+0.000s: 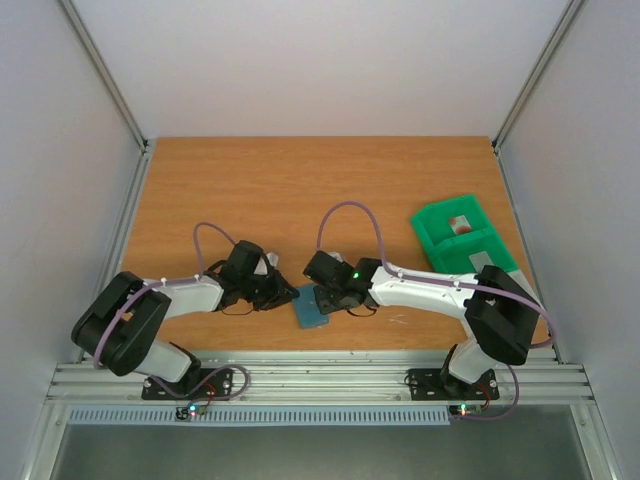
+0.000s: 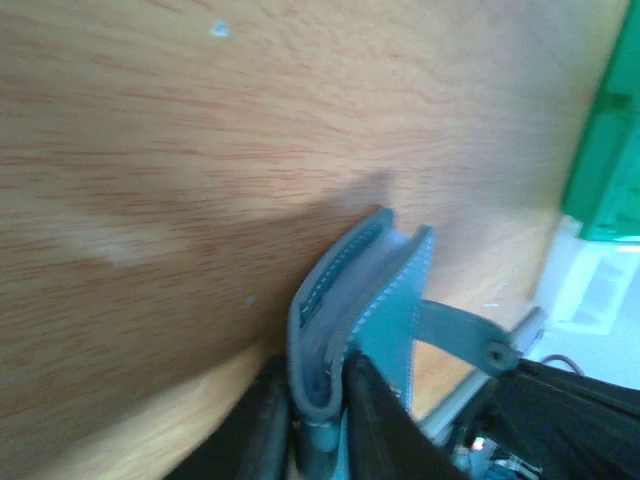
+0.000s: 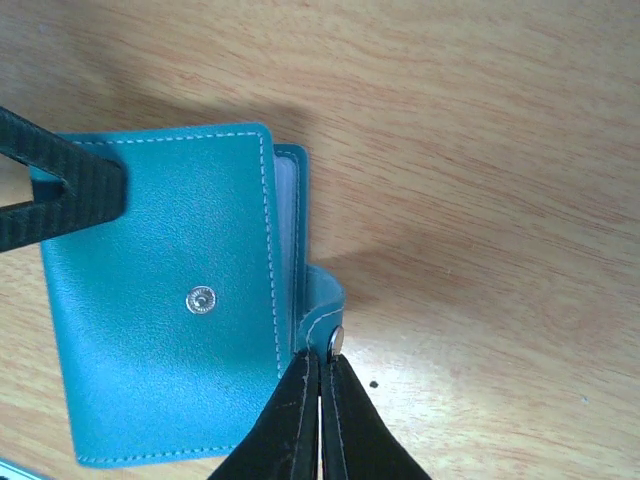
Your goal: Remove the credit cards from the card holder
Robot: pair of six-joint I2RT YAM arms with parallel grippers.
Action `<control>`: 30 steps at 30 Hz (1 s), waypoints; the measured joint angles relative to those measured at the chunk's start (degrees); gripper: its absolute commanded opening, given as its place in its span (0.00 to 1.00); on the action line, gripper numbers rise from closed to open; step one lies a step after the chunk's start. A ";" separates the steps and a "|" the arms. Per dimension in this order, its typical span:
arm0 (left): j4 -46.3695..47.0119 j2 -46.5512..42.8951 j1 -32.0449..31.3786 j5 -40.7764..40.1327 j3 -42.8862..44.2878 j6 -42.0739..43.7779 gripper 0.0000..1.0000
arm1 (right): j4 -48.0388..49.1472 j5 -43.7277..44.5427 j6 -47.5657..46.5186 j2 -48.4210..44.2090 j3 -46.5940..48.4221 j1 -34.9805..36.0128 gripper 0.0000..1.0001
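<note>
The blue-grey card holder (image 1: 311, 309) lies folded near the table's front edge, between the two arms. My left gripper (image 2: 318, 412) is slightly open around the card holder (image 2: 350, 300), its black fingers on either side of the folded end. My right gripper (image 3: 320, 362) is shut, its tips pinching the end of the holder's snap strap (image 3: 326, 300) beside the card holder (image 3: 160, 300). Only a pale layer (image 3: 287, 200) shows at the holder's open edge, and I cannot tell whether it is credit cards. A red-and-white card (image 1: 460, 224) lies in the green bin's far compartment.
The green two-compartment bin (image 1: 432, 232) stands at the right, a grey flat piece (image 1: 481, 262) in its near compartment; its corner (image 2: 605, 150) shows in the left wrist view. A left finger (image 3: 60, 175) crosses the holder's corner. The aluminium frame runs along the front edge.
</note>
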 measured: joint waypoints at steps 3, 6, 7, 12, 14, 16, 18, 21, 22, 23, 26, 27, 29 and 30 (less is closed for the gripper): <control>-3.28 -0.55 0.00 -1.22 0.55 0.87 0.43 | -0.07 -0.04 0.59 -1.25 -0.07 0.00 0.01; -10.45 -3.61 0.00 -3.98 1.22 1.42 0.55 | -0.42 -0.20 1.27 -3.56 -0.07 0.00 0.01; -12.24 -4.98 0.00 -4.70 1.51 2.19 0.57 | -0.44 -0.31 1.66 -4.68 -0.07 0.00 0.01; -19.93 -13.70 0.00 -7.58 4.04 4.31 0.65 | 1.03 -2.89 3.63 -9.79 -0.59 0.00 0.01; -20.72 -17.20 0.00 -7.45 4.09 4.26 0.68 | 2.78 -5.07 4.61 -11.47 -1.27 -0.02 0.01; -20.24 -19.67 0.00 -6.64 3.72 4.02 0.70 | 4.39 -7.26 5.64 -12.50 -1.75 -0.02 0.01; -19.50 -21.44 0.00 -5.97 2.75 3.76 0.71 | 5.90 -9.09 6.47 -12.81 -1.90 0.00 0.01; -18.58 -22.43 0.00 -5.33 0.68 3.32 0.71 | 8.02 -11.21 7.48 -12.85 -2.27 0.00 0.01; -18.56 -22.38 0.00 -5.31 0.15 3.32 0.71 | 8.44 -11.56 7.67 -12.85 -2.45 0.00 0.01; -18.60 -22.25 0.00 -5.25 -0.39 3.32 0.71 | 8.90 -11.98 7.96 -12.85 -2.69 0.00 0.01; -18.32 -21.07 0.00 -5.11 -1.07 3.39 0.71 | 9.66 -12.81 8.35 -12.85 -3.21 0.00 0.01; -17.99 -20.57 0.00 -5.01 -1.25 3.37 0.72 | 9.99 -13.07 8.39 -12.85 -3.39 -0.02 0.01; -16.76 -19.43 0.00 -4.46 -1.73 3.37 0.72 | 10.27 -13.38 8.48 -12.85 -3.61 0.00 0.01; -15.98 -19.04 0.00 -4.13 -1.99 3.34 0.73 | 10.38 -13.51 8.50 -12.85 -3.65 0.00 0.01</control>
